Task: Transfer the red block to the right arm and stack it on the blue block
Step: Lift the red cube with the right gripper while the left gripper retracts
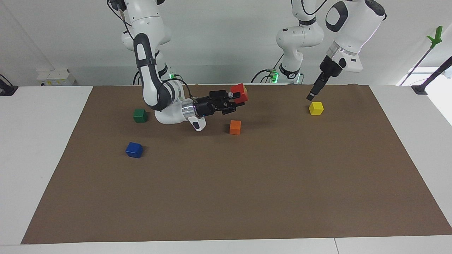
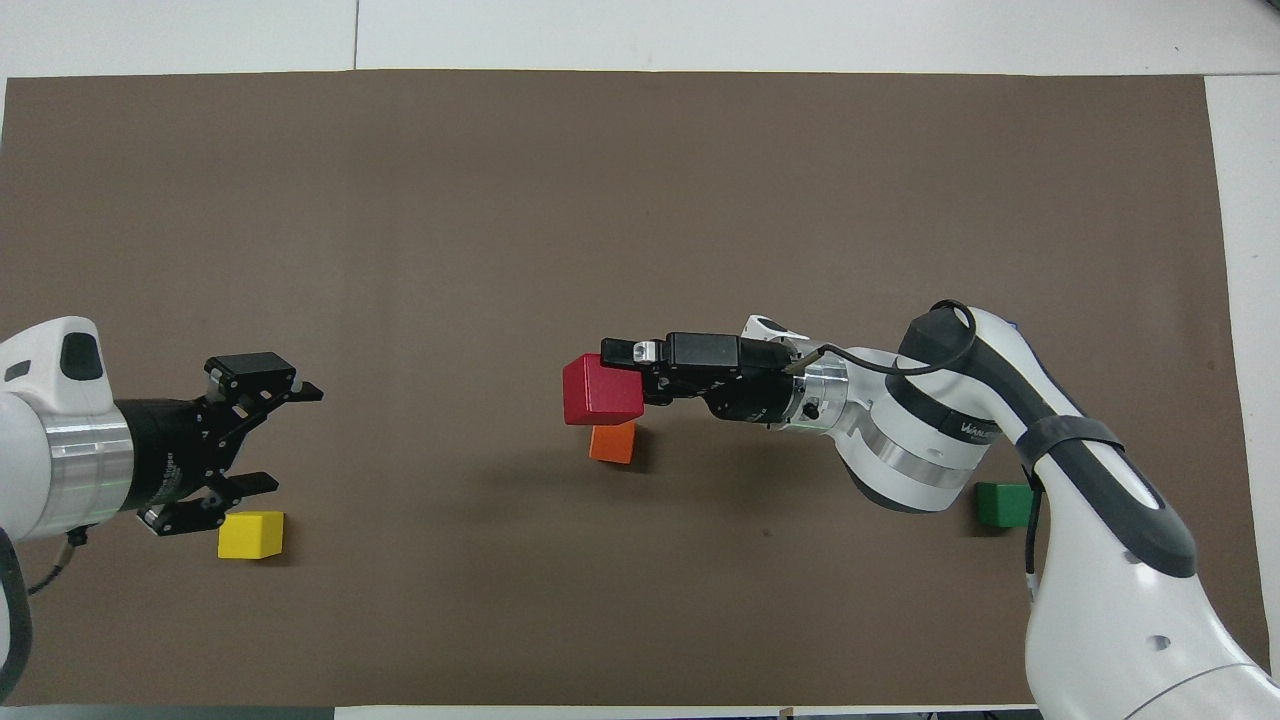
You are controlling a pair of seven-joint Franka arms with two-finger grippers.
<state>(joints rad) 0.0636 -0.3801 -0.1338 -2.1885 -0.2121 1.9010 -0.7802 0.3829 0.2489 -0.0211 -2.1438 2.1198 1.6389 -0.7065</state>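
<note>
My right gripper (image 1: 237,100) (image 2: 625,385) is shut on the red block (image 1: 239,92) (image 2: 600,392). It holds the block in the air over the middle of the brown mat, about above the orange cube (image 1: 235,127) (image 2: 613,443). The blue block (image 1: 134,150) sits on the mat toward the right arm's end, farther from the robots than the green cube (image 1: 140,115) (image 2: 1003,505). In the overhead view my right arm hides the blue block. My left gripper (image 1: 312,94) (image 2: 280,438) is open and empty, raised over the yellow cube (image 1: 316,108) (image 2: 251,534).
The brown mat (image 1: 247,197) (image 2: 640,200) covers most of the white table. The orange, yellow and green cubes stand apart on the mat's half nearer the robots. A black stand with a green tip (image 1: 429,53) stands off the mat at the left arm's end.
</note>
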